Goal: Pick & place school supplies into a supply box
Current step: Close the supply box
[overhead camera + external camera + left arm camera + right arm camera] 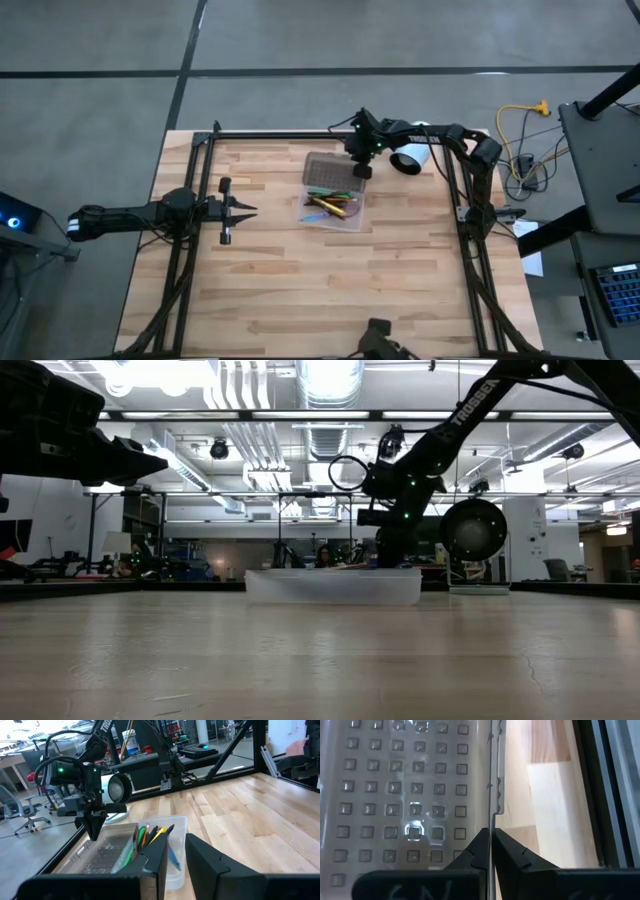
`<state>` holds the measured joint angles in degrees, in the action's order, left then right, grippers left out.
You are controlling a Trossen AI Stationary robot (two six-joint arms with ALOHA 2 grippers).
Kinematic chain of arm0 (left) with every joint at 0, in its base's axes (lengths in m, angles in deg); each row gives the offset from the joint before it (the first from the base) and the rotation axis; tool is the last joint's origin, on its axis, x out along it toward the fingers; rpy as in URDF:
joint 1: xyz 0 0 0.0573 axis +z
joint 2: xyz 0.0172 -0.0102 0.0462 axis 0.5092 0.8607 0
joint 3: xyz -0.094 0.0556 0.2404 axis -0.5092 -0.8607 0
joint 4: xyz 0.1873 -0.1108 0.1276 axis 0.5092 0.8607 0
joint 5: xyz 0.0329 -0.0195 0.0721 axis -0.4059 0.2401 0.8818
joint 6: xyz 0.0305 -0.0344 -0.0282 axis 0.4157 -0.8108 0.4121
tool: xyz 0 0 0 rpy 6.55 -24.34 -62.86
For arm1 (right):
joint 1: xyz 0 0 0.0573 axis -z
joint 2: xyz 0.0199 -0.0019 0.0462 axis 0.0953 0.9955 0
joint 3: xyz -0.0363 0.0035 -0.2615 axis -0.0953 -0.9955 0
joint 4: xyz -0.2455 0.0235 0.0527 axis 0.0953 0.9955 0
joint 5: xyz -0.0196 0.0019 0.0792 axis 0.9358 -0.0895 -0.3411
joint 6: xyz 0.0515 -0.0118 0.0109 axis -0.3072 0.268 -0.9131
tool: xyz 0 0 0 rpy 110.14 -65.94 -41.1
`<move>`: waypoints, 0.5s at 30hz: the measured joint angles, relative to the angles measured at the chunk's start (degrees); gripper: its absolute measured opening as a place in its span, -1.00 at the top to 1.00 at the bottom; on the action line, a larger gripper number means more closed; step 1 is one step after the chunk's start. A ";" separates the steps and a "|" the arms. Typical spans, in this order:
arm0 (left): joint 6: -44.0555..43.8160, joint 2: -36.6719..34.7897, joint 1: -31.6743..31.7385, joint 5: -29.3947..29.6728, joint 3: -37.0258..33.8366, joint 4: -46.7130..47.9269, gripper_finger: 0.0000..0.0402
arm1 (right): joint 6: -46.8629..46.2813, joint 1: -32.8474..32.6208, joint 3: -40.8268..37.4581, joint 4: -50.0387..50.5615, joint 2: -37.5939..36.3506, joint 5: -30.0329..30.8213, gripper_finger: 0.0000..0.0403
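Right gripper (491, 851): mine, fingers pressed together with the thin edge of the supply box's lid (410, 790) pinched between their tips. The lid is grey, studded with rows of small raised squares, and its latch tabs show just beside my fingertips. In the overhead view this gripper (361, 170) sits at the lid's far-right corner, arm reaching in from the table's right rail.

Supply box (335, 201): translucent case, lid laid open flat toward the back of the table, tray toward the front. It rests near the table's centre, slightly right of it.

School supplies (327, 205): pencils and pens lying in the tray; green, yellow, orange, blue and dark ones are visible, bunched together and angled. From my left wrist camera their tips (150, 832) lean against the tray's wall next to the lid.

Left gripper (240, 210): mine, parked over the left half of the table, well apart from the box, fingers slightly parted and holding nothing.

White cylinder (410, 158): lying on its side at the table's back right, near the right arm.
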<state>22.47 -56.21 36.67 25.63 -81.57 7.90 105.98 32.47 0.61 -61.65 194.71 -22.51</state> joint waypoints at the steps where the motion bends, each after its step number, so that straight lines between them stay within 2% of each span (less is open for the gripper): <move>1: 0.00 -0.01 0.02 0.00 0.00 0.01 0.73 | -0.23 -0.23 0.19 0.06 0.00 0.01 0.96; 8: 0.00 0.00 0.01 0.00 0.00 0.01 0.73 | -0.32 -1.29 0.80 0.94 0.00 0.47 0.96; 15: 0.00 -0.01 0.01 0.00 0.00 0.02 0.73 | -0.09 -2.90 0.80 1.29 0.00 4.42 0.96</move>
<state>22.47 -56.22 36.68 25.63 -81.57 7.92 105.89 29.57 1.41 -60.35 194.71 -18.09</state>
